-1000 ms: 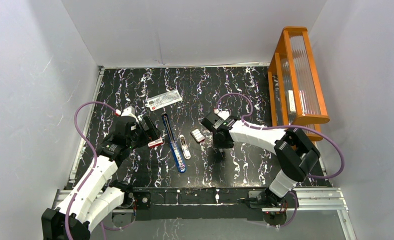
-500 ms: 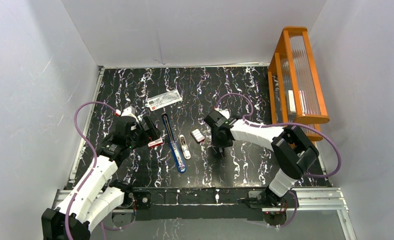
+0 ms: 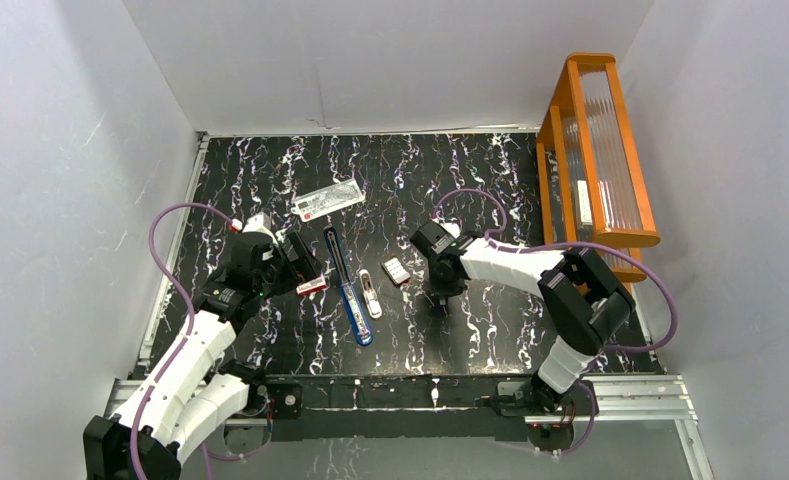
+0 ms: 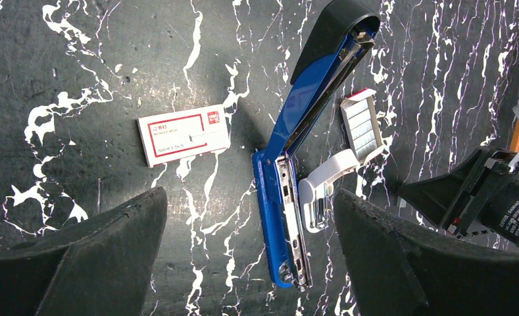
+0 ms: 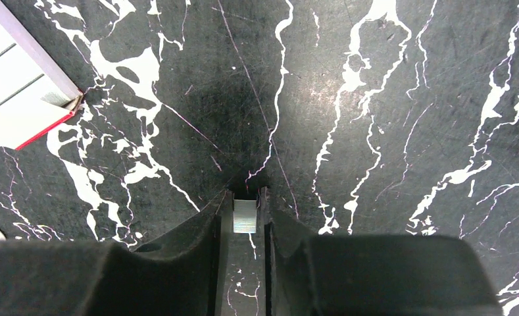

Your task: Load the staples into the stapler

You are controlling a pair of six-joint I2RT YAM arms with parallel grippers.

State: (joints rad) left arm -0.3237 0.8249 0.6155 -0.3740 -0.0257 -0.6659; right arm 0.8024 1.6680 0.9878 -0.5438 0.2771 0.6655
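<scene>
Stapler [image 3: 348, 285] is lying hinged open mid-table, and the rail is looking unloaded so far. Right gripper [image 5: 245, 199] is pointing straight down just right of the box tray [image 4: 362, 125], pinching a short staple strip [image 5: 245, 217]. Left gripper [image 4: 250, 204] is hovering left of the stapler, jaws wide apart, gripping nothing.

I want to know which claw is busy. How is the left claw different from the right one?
The left claw is wide open; the right claw is almost shut. The left claw holds nothing; the right claw pinches silver staples. The left claw hangs left of the stapler; the right claw over the table. Both have black fingers.
</scene>
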